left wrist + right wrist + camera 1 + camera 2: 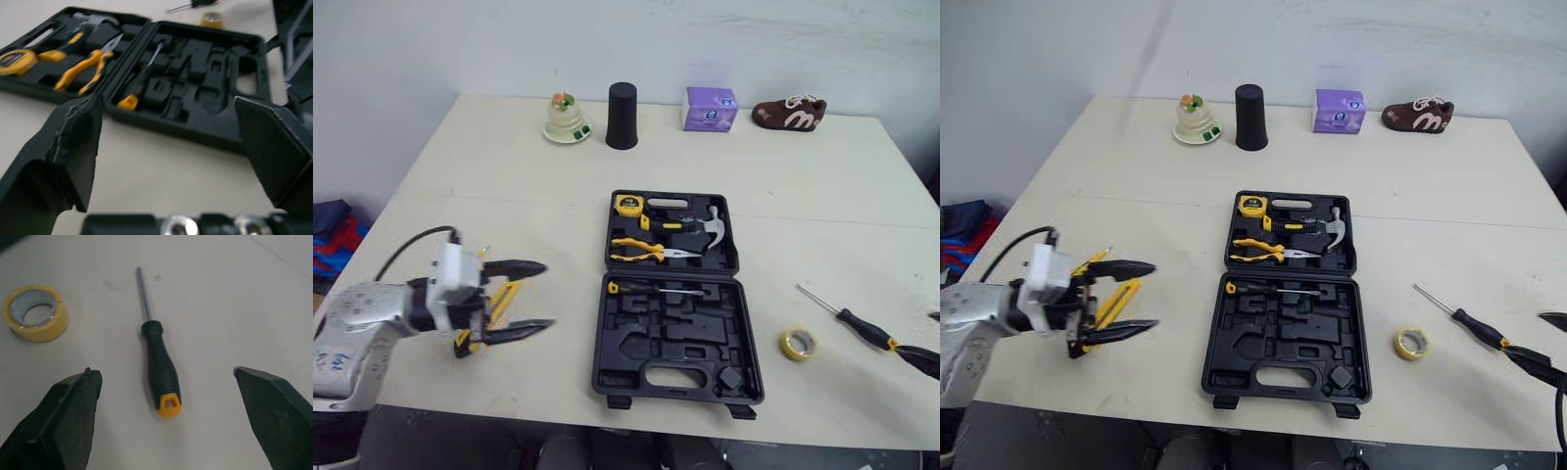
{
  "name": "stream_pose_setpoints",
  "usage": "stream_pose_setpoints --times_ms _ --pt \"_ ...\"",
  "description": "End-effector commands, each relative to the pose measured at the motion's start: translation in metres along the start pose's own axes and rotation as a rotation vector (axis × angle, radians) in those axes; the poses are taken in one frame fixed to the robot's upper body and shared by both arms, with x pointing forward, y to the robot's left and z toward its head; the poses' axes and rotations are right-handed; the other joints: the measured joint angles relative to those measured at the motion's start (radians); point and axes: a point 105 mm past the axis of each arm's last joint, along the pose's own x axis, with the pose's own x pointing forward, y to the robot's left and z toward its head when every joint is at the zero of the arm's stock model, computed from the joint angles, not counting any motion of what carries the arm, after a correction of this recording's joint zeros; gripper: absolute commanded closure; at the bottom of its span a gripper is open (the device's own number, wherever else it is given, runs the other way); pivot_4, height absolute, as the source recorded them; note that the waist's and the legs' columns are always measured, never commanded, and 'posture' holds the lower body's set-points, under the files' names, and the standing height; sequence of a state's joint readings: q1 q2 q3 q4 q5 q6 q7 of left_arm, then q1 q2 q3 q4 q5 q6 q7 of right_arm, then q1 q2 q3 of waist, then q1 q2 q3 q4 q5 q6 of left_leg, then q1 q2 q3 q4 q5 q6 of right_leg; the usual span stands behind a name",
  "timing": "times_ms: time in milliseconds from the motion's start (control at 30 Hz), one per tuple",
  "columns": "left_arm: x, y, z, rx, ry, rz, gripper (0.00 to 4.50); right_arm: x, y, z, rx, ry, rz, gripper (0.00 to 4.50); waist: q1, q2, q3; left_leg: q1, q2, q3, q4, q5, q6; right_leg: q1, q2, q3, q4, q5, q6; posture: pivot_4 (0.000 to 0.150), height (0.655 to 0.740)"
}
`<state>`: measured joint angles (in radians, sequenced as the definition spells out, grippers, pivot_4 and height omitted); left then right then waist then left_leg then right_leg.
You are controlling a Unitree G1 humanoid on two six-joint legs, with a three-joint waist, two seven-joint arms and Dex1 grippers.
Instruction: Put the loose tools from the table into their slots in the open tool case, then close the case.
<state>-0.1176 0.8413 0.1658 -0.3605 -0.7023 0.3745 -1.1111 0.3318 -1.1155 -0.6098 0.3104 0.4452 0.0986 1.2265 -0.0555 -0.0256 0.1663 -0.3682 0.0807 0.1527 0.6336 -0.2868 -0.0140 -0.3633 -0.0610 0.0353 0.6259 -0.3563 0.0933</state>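
Observation:
The open black tool case (675, 348) lies mid-table. Its far half holds a yellow tape measure (628, 206), a hammer (705, 223) and yellow pliers (641, 252); a small screwdriver (656, 290) sits in the near half. My left gripper (546, 295) is open, left of the case and pointing at it, over a yellow-handled tool (499, 302) on the table. A loose black screwdriver (159, 362) with a yellow end lies right of the case, beside a yellow tape roll (799, 344). My right gripper (915, 333) stands open at the screwdriver's handle end.
Along the table's far edge stand a figurine on a dish (566, 117), a black cup (622, 116), a purple box (709, 108) and a brown shoe-shaped object (789, 114). The table's front edge runs just below the case.

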Motion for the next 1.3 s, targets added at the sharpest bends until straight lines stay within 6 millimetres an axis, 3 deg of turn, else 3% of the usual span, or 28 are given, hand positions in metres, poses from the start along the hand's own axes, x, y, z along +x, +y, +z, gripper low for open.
stream_pose_setpoints --times_ms 33,267,367,533,633,700,733,833,933,1100,1300 --pt "0.023 -0.015 0.018 -0.024 -0.042 -0.094 0.04 0.01 -0.007 -0.009 -0.022 0.053 0.055 0.0 0.0 0.001 0.001 0.0 -0.001 0.0 0.001 0.001 0.0 0.001 0.0 0.0 0.0 0.0 0.001 0.15 0.74" --pt "0.037 -0.018 0.033 0.006 -0.058 -0.15 0.04 0.049 -0.014 -0.017 0.037 0.088 0.15 0.0 -0.004 0.013 0.01 0.001 -0.003 -0.001 0.014 0.001 0.0 0.004 0.005 0.001 0.002 0.002 0.003 0.15 0.74" --pt "0.037 -0.019 0.034 0.062 -0.017 -0.178 0.0 0.057 -0.018 -0.017 0.072 0.072 0.135 0.87 -0.005 0.013 0.011 0.0 -0.002 -0.002 0.015 0.001 -0.001 0.004 0.006 0.001 0.003 0.002 0.003 0.15 0.74" --pt "0.037 -0.014 0.04 0.097 -0.026 -0.201 0.0 0.061 -0.023 -0.01 0.036 0.0 0.108 3.35 -0.004 0.012 0.011 0.0 -0.002 -0.002 0.015 0.001 -0.001 0.005 0.007 0.001 0.002 0.002 0.003 0.15 0.74" --pt "0.037 -0.013 0.038 0.108 -0.027 -0.232 0.0 0.052 -0.031 0.004 -0.029 -0.049 0.072 3.53 -0.005 0.013 0.011 0.0 -0.003 -0.001 0.015 0.001 -0.001 0.005 0.007 0.001 0.002 0.002 0.003 0.15 0.74" --pt "0.037 -0.012 0.037 0.157 -0.041 -0.243 0.0 0.047 -0.037 0.024 -0.028 -0.106 0.06 3.53 -0.006 0.014 0.012 0.0 -0.003 -0.001 0.015 0.001 -0.001 0.005 0.007 0.002 0.002 0.002 0.003 0.15 0.74" --pt "0.035 -0.009 0.034 0.188 -0.041 -0.236 0.0 0.047 -0.036 0.045 -0.016 -0.152 0.091 3.53 -0.007 0.014 0.012 0.001 -0.003 0.0 0.015 0.001 -0.001 0.004 0.007 0.002 0.002 0.002 0.003 0.15 0.74" --pt "0.031 -0.004 0.022 0.22 -0.006 -0.23 0.0 0.049 -0.008 0.096 -0.086 -0.196 0.253 3.53 -0.016 0.018 0.014 0.0 0.0 0.0 0.015 0.001 -0.001 0.003 0.005 0.004 0.004 0.003 0.004 0.15 0.74" --pt "0.027 0.0 0.011 0.225 0.029 -0.227 0.0 0.053 0.035 0.129 -0.107 -0.171 0.447 3.53 -0.017 0.019 0.014 0.0 0.001 -0.002 0.014 0.001 -0.003 0.002 0.004 0.002 0.005 0.002 0.004 0.15 0.74" --pt "0.025 0.005 0.004 0.235 0.039 -0.174 0.0 0.073 0.104 0.161 -0.177 -0.046 0.624 3.53 -0.012 0.018 0.014 -0.003 0.007 -0.004 0.013 -0.002 -0.005 -0.001 0.004 0.0 0.006 0.0 0.0 0.15 0.74" --pt "0.022 0.008 0.003 0.241 0.022 -0.097 0.0 0.093 0.143 0.174 -0.295 0.073 0.636 3.53 0.003 0.017 0.014 -0.027 0.004 -0.001 0.019 0.0 -0.002 -0.028 0.001 0.002 0.015 0.0 -0.001 0.15 0.74"
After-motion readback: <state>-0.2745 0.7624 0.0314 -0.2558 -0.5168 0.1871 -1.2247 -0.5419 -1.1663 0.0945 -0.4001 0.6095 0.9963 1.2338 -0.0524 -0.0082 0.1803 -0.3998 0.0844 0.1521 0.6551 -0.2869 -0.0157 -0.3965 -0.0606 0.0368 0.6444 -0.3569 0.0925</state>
